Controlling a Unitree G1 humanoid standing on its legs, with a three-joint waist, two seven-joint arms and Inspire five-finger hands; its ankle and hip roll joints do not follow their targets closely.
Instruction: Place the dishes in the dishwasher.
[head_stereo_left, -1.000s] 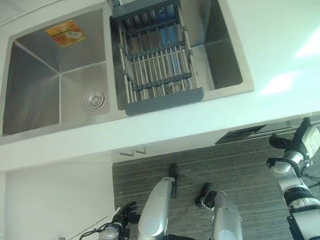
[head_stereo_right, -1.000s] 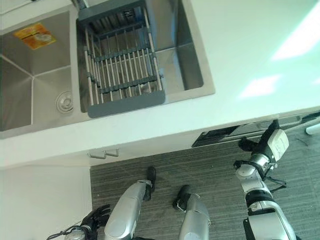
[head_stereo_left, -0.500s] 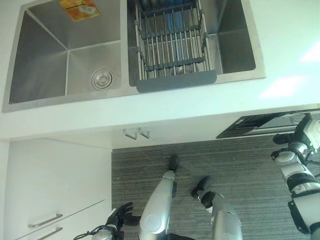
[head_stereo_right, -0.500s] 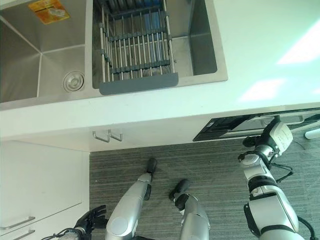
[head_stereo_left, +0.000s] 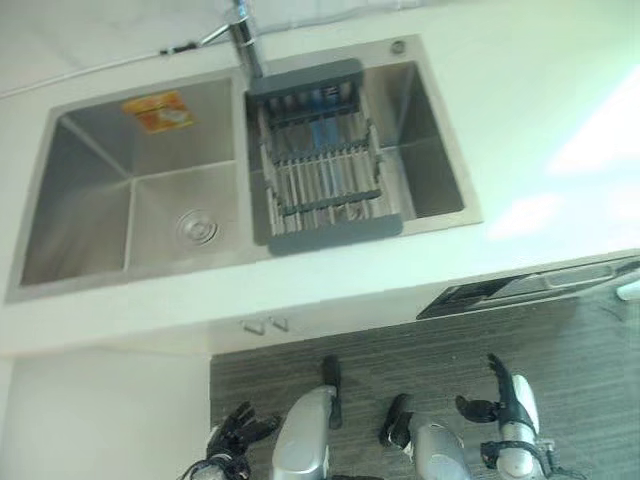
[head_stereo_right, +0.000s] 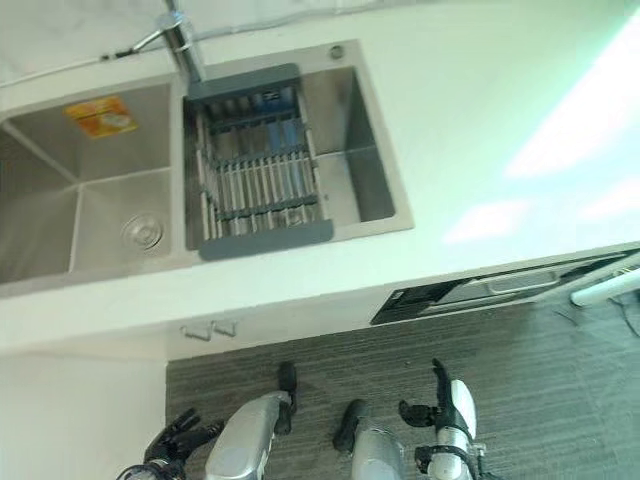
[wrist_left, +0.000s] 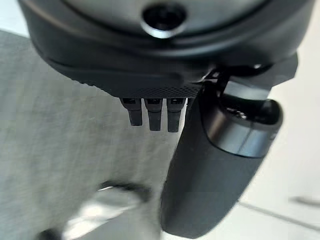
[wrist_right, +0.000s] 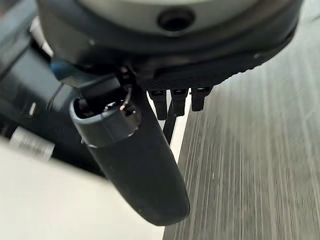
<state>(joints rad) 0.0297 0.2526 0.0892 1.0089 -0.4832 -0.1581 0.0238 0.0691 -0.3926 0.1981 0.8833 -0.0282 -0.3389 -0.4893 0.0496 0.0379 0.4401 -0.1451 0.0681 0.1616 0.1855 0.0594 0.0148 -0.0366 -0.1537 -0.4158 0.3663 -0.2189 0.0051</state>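
Nearest the camera, at about 7 o'clock in the head views, the left hand (head_stereo_left: 235, 435) is being held low over the striped floor (head_stereo_left: 420, 350) with its fingers spread apart and nothing between them. At about 5 o'clock the right hand (head_stereo_left: 505, 400) is being held up off the floor, its fingers straight and relaxed, likewise carrying nothing (both wrist views agree: thumb and fingers are standing free, with no dish in either).

Farther out, toward 3 o'clock, a dark slot is showing under the bench (head_stereo_left: 560, 130) edge; this is being read as the dishwasher (head_stereo_right: 470, 292), with its door seemingly cracked a little at the top. Its inside is hidden, so whether dishes are lying in it cannot be told.

Farthest, around 12 o'clock, the double sink (head_stereo_left: 90, 215) is set into the bench. A dish rack (head_stereo_left: 320, 170) is sitting across the right basin below the tap (head_stereo_left: 243, 40). Something blue is being glimpsed at the rack's far end, too small to be named as a dish; no plate or bowl is plainly made out on the bench.

As to progress, the scene is fitting two stages equally: dishes waiting in the rack to be carried over, or dishes already loaded out of sight behind the dishwasher door.
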